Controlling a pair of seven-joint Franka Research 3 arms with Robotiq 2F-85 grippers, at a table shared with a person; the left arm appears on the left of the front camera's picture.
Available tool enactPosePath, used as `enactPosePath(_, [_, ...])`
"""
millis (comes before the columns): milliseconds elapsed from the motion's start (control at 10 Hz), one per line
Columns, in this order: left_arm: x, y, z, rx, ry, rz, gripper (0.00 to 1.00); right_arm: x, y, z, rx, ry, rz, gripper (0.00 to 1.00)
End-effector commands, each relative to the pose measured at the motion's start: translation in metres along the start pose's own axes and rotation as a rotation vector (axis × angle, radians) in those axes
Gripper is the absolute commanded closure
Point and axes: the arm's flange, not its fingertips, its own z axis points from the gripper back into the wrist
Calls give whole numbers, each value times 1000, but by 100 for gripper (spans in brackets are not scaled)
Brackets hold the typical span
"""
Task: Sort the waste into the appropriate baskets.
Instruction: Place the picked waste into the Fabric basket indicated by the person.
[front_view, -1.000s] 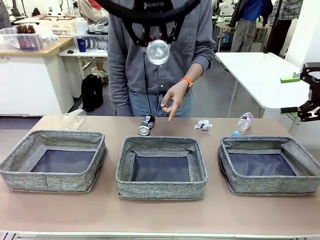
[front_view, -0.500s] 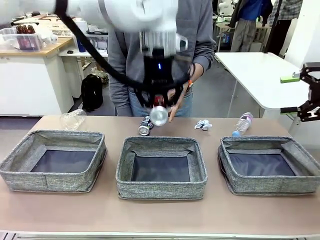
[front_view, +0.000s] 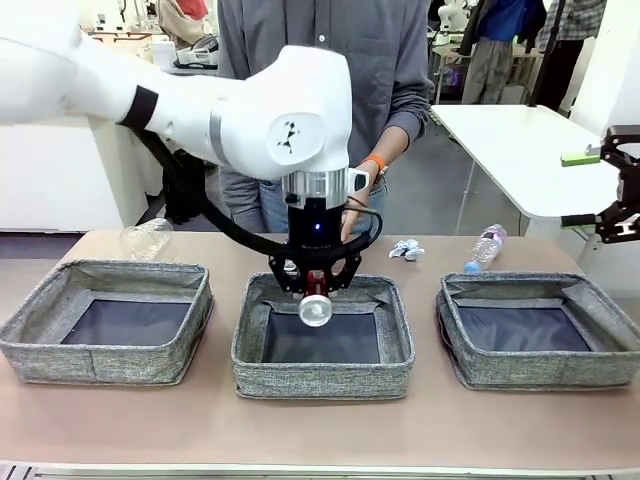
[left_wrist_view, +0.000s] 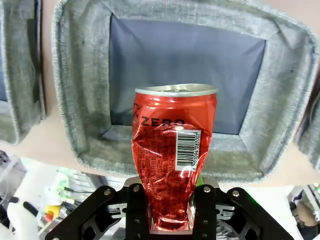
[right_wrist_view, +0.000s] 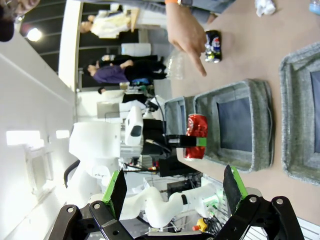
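The dented red soda can (left_wrist_view: 174, 145) hangs silver end down over the middle grey woven-fabric basket (left_wrist_view: 75, 100) of 3, its crumpled end clenched by the left gripper (left_wrist_view: 169, 212). Behind that basket, a person's hand (right_wrist_view: 185, 35) points beside a crushed dark can (right_wrist_view: 213, 46). The right gripper (right_wrist_view: 175, 191) stands released, well apart.

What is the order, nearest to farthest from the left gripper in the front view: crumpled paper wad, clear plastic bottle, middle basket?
From the left gripper, shut on the red soda can:
1. Middle basket, directly beneath it.
2. Crumpled white paper wad, behind the basket, toward the robot's right.
3. Clear plastic bottle, farther to the right.
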Motion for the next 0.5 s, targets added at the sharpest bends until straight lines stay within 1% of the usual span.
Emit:
enactPosePath(0, [-6,1,2,2,-26,-14,72,3,1,-2,29,-7,26,0])
enactPosePath(400, [-4,-2,0,-4,-18,-16,72,3,1,-2,29,-7,26,0])
